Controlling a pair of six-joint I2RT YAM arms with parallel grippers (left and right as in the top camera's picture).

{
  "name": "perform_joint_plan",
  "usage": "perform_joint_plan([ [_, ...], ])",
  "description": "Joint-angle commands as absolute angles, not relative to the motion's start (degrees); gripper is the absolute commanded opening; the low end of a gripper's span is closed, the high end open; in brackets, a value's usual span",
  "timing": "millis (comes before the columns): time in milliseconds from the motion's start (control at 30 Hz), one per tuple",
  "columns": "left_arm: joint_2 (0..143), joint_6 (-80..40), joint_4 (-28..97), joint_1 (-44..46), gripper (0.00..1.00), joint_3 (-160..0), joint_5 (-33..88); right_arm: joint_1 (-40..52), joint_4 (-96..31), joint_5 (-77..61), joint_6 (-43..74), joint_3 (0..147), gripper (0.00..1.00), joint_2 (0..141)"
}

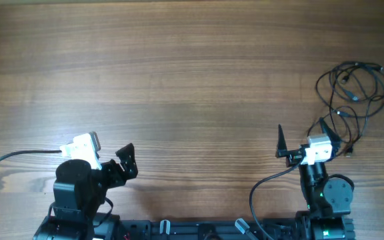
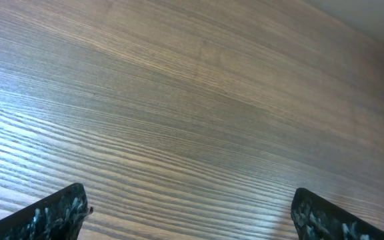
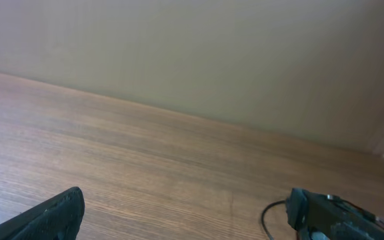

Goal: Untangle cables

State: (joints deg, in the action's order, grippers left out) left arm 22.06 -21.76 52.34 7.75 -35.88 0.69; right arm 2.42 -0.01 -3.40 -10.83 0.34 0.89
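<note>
The cables are thin black cords in tangled loose loops with small plug ends, lying at the far right of the wooden table. My right gripper is open and empty, just left of and below the tangle, with its right finger at the edge of the lowest loops. In the right wrist view both fingertips are spread wide, and one cable loop curves beside the right finger. My left gripper is open and empty over bare wood at the front left, far from the cables. Its fingertips are wide apart.
The wooden table fills the view. A thicker black arm wire loops from the left arm at the front left edge. Another arm wire curves by the right arm's base. A pale wall stands behind the table.
</note>
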Motion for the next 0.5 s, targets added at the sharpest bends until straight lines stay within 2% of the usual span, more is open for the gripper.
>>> perform_joint_plan([
  [0,21.7,-22.1,52.2,7.6,1.00,-35.5,-0.2,1.6,0.2,-4.8,-11.8,0.3,1.00,0.2],
  [300,21.7,-22.1,52.2,7.6,1.00,-35.5,-0.2,1.6,0.1,-3.9,-7.1,0.3,1.00,0.2],
  [467,21.7,-22.1,52.2,7.6,1.00,-35.5,-0.2,1.6,0.1,-2.6,-0.4,0.3,1.00,0.2],
])
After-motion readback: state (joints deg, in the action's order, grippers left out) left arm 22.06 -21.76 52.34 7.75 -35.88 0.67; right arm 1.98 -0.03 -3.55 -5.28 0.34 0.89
